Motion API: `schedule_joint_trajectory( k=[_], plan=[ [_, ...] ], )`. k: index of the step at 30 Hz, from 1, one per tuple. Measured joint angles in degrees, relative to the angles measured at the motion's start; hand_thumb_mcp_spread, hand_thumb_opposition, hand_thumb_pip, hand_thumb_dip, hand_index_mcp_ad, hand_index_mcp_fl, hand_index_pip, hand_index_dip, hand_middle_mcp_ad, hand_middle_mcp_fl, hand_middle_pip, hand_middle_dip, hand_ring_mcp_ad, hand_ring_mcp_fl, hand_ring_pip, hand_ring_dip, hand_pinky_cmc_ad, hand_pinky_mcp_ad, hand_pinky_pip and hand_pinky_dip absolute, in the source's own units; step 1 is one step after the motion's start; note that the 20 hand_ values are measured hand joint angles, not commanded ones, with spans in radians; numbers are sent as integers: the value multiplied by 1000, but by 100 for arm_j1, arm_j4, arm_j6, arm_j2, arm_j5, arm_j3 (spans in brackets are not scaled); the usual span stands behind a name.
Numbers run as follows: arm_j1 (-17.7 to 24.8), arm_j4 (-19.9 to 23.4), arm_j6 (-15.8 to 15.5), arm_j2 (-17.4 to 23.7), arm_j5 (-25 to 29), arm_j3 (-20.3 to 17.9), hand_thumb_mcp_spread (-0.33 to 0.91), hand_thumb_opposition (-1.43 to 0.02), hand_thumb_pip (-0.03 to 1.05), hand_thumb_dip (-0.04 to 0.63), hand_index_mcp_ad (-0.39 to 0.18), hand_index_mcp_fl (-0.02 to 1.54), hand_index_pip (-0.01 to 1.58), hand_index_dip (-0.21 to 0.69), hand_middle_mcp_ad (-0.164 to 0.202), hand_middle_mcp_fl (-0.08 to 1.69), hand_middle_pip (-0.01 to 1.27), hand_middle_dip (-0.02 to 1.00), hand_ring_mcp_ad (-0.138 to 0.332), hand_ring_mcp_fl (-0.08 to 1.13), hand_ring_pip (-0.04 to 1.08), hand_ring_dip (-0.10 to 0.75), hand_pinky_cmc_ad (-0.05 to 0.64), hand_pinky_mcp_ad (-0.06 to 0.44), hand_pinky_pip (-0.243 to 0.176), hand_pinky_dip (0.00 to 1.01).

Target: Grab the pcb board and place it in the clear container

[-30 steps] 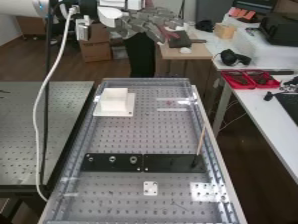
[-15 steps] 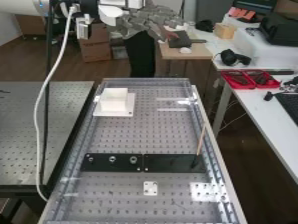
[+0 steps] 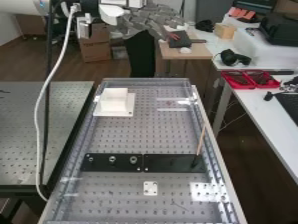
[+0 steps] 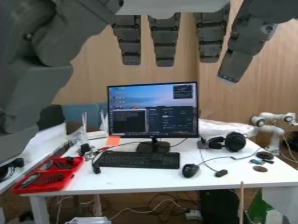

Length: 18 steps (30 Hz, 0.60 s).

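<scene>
High view: the hand (image 3: pixel 143 22) is held wide open and high, with straight fingers. On the surface (image 3: pixel 120 135), a clear piece (image 3: pixel 174 109), perhaps the container, is seen far right; where the pcb board lies cannot be told.

Note dull perforated metal on bench plate (image 3: pixel 153 137) and side table (image 3: pixel 60 125). Catch glare off glossy clear rim (image 3: pixel 146 80), probably plastic. Read white block (image 3: pixel 115 99) as smooth matt plastic, black strip (image 3: pixel 106 166) as smooth and matt, slim stick (image 3: pixel 201 141) as wood. Find matt casing on hand (image 3: pixel 143 22), glossy plastic on red trays (image 4: pixel 48 188), smooth wood grain on wall panel (image 4: pixel 259 95), plain cardboard in boxes (image 3: pixel 97 51).
</scene>
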Motion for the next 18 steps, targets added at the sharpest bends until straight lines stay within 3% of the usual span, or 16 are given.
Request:
schedule_joint_trajectory(
  k=[18],
  plan=[
    [-37,-32,56,-10,-41,23,262,-702,262,40,-38,42,99,417,113,5,147,171,286,21,93,30,408,311,-152,620]
  ],
)
